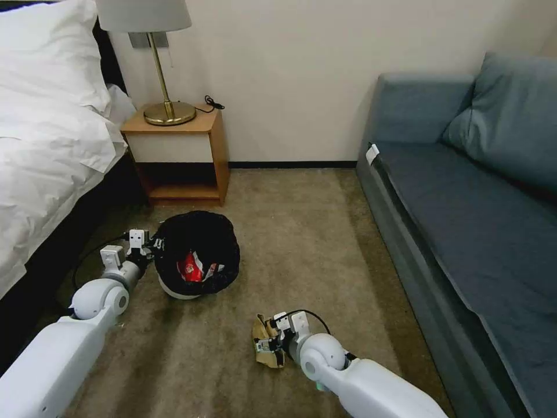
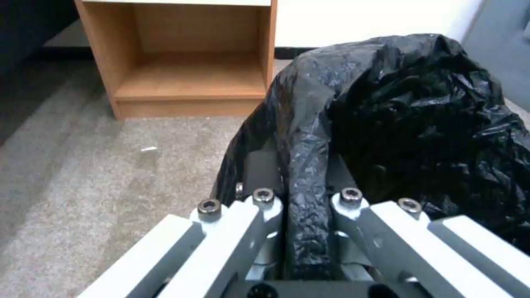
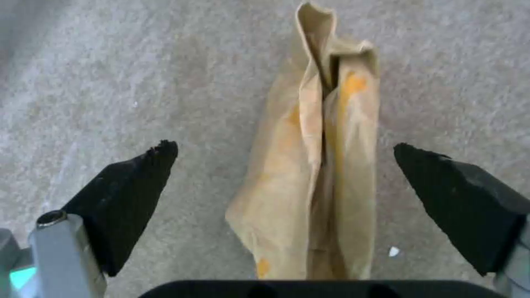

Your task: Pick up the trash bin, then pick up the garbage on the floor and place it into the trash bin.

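Bedroom setting: beige carpet floor (image 1: 325,244) between a white-sheeted bed (image 1: 46,145), a wooden nightstand (image 1: 180,157) carrying a brass lamp (image 1: 165,64), and a blue-grey sofa (image 1: 476,191).

The trash bin (image 1: 197,255), white with a black liner folded over its rim, sits tilted just in front of the nightstand. The left gripper (image 1: 152,247) is at the bin's rim on the bed side; in the left wrist view its fingers (image 2: 265,207) are pressed together on a fold of liner and rim. A red-and-white packet (image 1: 192,268) lies inside the bin.

The right gripper (image 1: 268,342) is low over the carpet in the foreground. In the right wrist view its black fingertips (image 3: 138,182) are spread wide, one on each side of the crumpled brown paper bag (image 3: 314,165), which lies on the carpet between them without contact.

Assessment: bin secured; at least one piece deposited. The paper bag remains to be grasped and dropped in. Two small white scraps are also visible on the carpet.
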